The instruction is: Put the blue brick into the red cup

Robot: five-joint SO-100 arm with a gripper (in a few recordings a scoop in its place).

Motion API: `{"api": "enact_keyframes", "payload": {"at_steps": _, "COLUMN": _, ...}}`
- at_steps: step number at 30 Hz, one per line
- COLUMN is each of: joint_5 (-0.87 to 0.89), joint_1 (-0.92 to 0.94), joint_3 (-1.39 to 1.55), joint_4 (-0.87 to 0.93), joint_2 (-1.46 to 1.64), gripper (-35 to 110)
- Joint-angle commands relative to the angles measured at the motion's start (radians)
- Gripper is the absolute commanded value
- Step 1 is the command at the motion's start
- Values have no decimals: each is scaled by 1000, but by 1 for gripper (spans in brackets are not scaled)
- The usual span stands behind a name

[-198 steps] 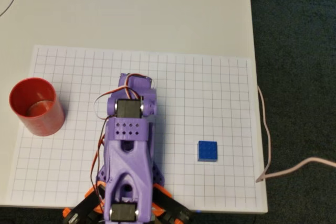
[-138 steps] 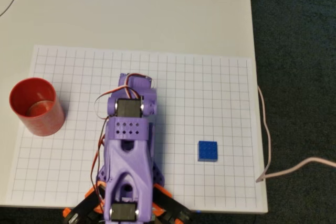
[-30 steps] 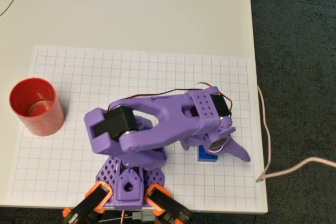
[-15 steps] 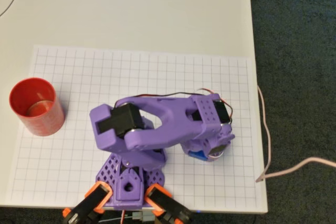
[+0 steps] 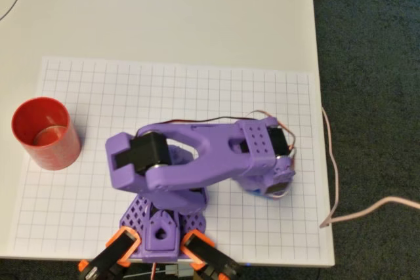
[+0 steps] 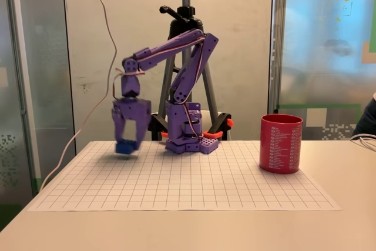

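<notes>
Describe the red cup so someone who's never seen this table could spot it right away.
Start at the white grid mat with the purple arm at its back edge. In the fixed view, the red cup stands upright near the mat's right edge, the only red, round thing there.

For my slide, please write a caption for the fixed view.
Purple arm's gripper holds the blue brick just above the grid mat, the red cup standing far right.

purple arm [image 5: 197,159] over grid mat [image 5: 98,96], red cup [image 5: 44,133] left
</notes>
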Motion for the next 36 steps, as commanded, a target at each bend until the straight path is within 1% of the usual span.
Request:
{"api": "enact_keyframes", "payload": {"at_steps": 1, "joint_5": -38, "joint_1": 28, "joint_3": -232, "joint_4": 48, "joint_2": 87, "gripper": 0}}
{"api": "enact_keyframes", "payload": {"at_steps": 4, "joint_5": -100, "joint_1": 15, "joint_3": -342, "joint_4": 78, "joint_2": 97, "gripper": 0}}
{"api": "enact_keyframes", "payload": {"at_steps": 9, "joint_5": -141, "joint_1": -41, "joint_3": -486, "joint_4": 106, "joint_2": 98, "gripper": 0}}
{"api": "enact_keyframes", "payload": {"at_steps": 12, "joint_5": -222, "joint_1": -115, "joint_3": -543, "joint_4": 114, "joint_2": 97, "gripper": 0}}
{"api": "enact_keyframes", "payload": {"at_steps": 13, "joint_5": -281, "joint_1": -158, "joint_3": -551, "joint_4": 112, "joint_2": 97, "gripper": 0}}
{"api": "enact_keyframes", "payload": {"at_steps": 15, "joint_5": -348, "joint_1": -252, "joint_3": -561, "joint_4": 109, "joint_2": 98, "gripper": 0}}
{"api": "enact_keyframes", "payload": {"at_steps": 17, "joint_5": -379, "joint_1": -359, "joint_3": -561, "joint_4": 104, "joint_2": 98, "gripper": 0}}
{"api": "enact_keyframes", "payload": {"at_steps": 21, "joint_5": -400, "joint_1": -600, "joint_3": -568, "joint_4": 60, "joint_2": 84, "gripper": 0}}
{"api": "enact_keyframes", "payload": {"at_steps": 26, "joint_5": -426, "joint_1": -904, "joint_3": -607, "joint_4": 61, "joint_2": 83, "gripper": 0}}
{"api": "enact_keyframes", "payload": {"at_steps": 30, "joint_5": -426, "joint_1": -1172, "joint_3": -640, "joint_4": 98, "joint_2": 97, "gripper": 0}}
{"api": "enact_keyframes", "payload": {"at_steps": 36, "joint_5": -370, "joint_1": -1575, "joint_3": -729, "joint_4": 204, "joint_2": 91, "gripper": 0}}
